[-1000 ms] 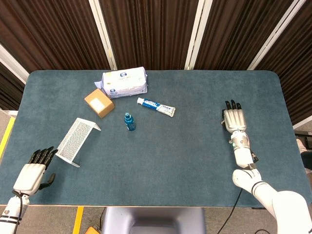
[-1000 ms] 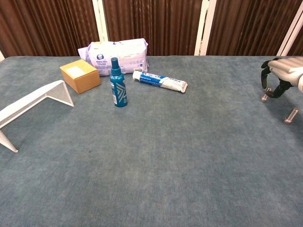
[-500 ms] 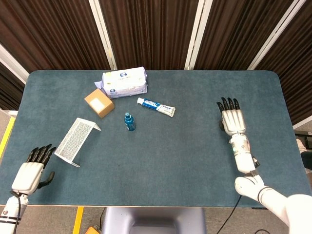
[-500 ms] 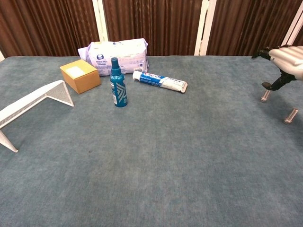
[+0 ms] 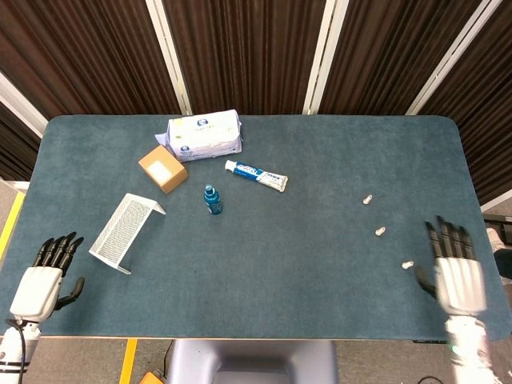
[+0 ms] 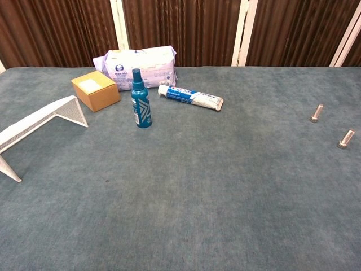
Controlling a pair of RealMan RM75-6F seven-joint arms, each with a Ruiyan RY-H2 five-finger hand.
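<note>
The right robot hand [image 5: 458, 276] hovers flat near the bench's front right corner, fingers spread and holding nothing. Just beside its thumb lies the nearest of three small pegs [image 5: 407, 264], strung in a line toward the bench's middle. This looks like the approach before a pick; grasping a peg would call for a fine pinch. The left robot hand [image 5: 38, 284], likewise spread and empty, sits at the front left corner near the wire rack [image 5: 126, 231].

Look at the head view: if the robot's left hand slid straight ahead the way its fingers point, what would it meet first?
The left hand points up and slightly right. Bare table lies ahead; the white mesh rack sits just right of that line, so a graze seems possible, though height is unclear.
</note>
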